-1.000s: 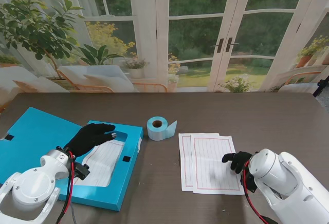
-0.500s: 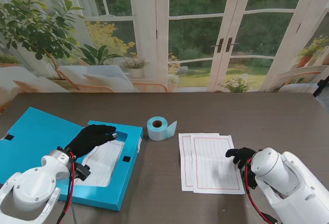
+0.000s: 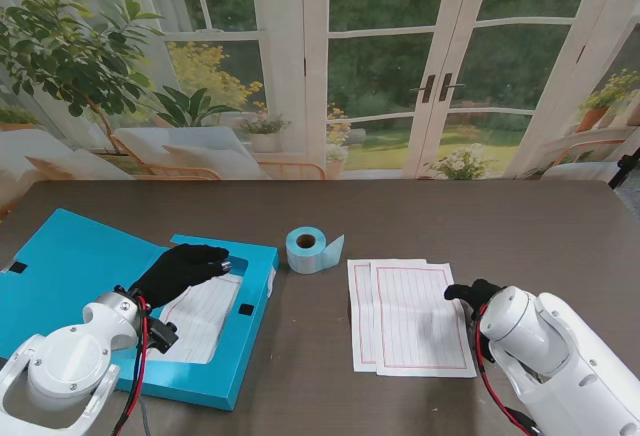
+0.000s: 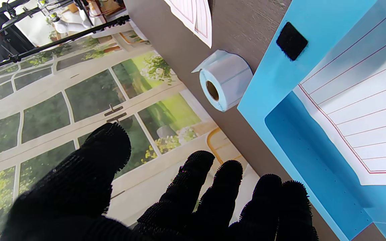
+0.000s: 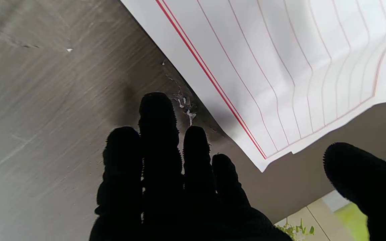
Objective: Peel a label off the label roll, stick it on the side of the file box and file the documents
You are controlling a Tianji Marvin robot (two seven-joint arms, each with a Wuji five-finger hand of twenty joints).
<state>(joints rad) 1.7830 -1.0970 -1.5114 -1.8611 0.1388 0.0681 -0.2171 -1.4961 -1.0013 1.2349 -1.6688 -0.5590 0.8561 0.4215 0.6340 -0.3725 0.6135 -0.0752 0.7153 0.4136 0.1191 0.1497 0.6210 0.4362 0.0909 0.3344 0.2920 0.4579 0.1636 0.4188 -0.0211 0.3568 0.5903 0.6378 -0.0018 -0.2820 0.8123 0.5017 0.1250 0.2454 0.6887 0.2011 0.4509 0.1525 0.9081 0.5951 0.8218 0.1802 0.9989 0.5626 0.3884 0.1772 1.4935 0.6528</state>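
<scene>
Blue file box [image 3: 215,361] lies open at tabletop's left edge under spread, empty left hand [image 3: 178,270]; right hand [image 3: 474,294], fingers apart, empty, beside documents [image 3: 408,314].

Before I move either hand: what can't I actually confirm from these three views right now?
- Label on the file box side: the stand view shows the box's right side only narrowly.
- Right hand: mostly hidden behind its forearm in the stand view.
- Sheet count in the loose documents: overlapping edges only.
</scene>
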